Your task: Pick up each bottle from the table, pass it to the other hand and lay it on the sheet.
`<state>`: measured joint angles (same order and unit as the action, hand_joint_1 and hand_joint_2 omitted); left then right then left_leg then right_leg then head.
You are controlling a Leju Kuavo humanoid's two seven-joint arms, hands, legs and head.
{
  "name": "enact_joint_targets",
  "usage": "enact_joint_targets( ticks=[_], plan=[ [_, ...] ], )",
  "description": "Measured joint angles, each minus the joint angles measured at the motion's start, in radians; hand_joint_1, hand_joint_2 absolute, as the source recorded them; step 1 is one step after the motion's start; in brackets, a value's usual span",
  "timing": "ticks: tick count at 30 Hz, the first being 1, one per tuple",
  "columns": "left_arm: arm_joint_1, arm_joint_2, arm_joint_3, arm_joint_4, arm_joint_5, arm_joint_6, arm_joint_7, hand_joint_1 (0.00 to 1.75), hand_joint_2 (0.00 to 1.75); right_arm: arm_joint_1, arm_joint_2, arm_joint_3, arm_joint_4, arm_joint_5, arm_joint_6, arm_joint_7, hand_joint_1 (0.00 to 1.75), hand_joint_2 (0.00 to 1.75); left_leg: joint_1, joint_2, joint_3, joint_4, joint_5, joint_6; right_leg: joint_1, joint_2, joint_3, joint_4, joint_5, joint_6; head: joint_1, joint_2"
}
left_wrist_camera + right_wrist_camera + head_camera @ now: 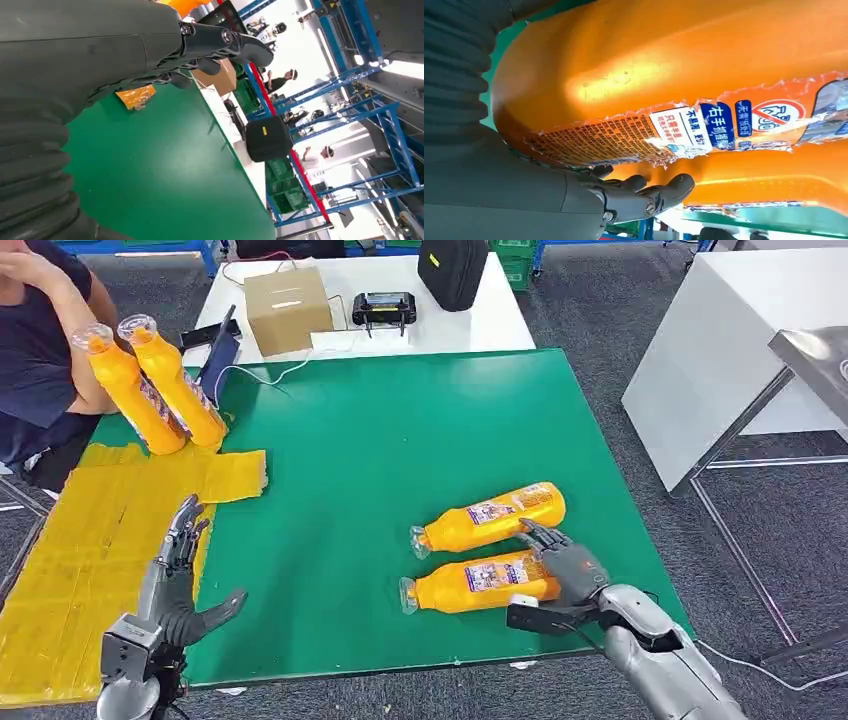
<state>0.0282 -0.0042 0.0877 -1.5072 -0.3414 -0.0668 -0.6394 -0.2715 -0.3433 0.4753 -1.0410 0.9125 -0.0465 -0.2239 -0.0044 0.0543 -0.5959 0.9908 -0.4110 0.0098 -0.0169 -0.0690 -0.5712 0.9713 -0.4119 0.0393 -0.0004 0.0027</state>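
Cardboard box (287,308) – black bag (453,270)

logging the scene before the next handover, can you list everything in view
lying bottles: 2, orange, side by side on the green mat near right hand
upright bottles: 2, orange, far end of the yellow sheet
yellow sheet: 1, left of the mat
green mat: 1, covers the table
cardboard box: 1, brown, white table behind
black case: 1, same table
black controller: 1, beside the box
person: 1, dark shirt, far left
left hand: open, over the sheet's edge
right hand: on the nearer lying bottle
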Motion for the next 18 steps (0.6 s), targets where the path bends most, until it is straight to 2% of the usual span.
enact_joint_targets(
  ticks=[15,18],
  plan=[
    [-0.018,0.000,0.005,0.001,0.017,-0.017,0.013,0.00,1.75,-0.074,-0.006,0.050,0.087,-0.047,0.057,-0.031,0.00,1.75,0.000,0.001,0.007,0.000,-0.003,0.000,0.000,0.001,-0.003,-0.001,-0.001,0.000,0.000,0.000],
    [-0.015,0.000,0.011,0.000,0.019,-0.016,0.014,0.00,1.75,-0.054,-0.006,0.050,0.067,-0.072,0.020,-0.040,0.00,1.75,0.000,0.000,0.006,0.000,0.000,0.001,0.000,0.001,0.007,-0.001,0.001,0.000,0.000,0.000]
  ],
)
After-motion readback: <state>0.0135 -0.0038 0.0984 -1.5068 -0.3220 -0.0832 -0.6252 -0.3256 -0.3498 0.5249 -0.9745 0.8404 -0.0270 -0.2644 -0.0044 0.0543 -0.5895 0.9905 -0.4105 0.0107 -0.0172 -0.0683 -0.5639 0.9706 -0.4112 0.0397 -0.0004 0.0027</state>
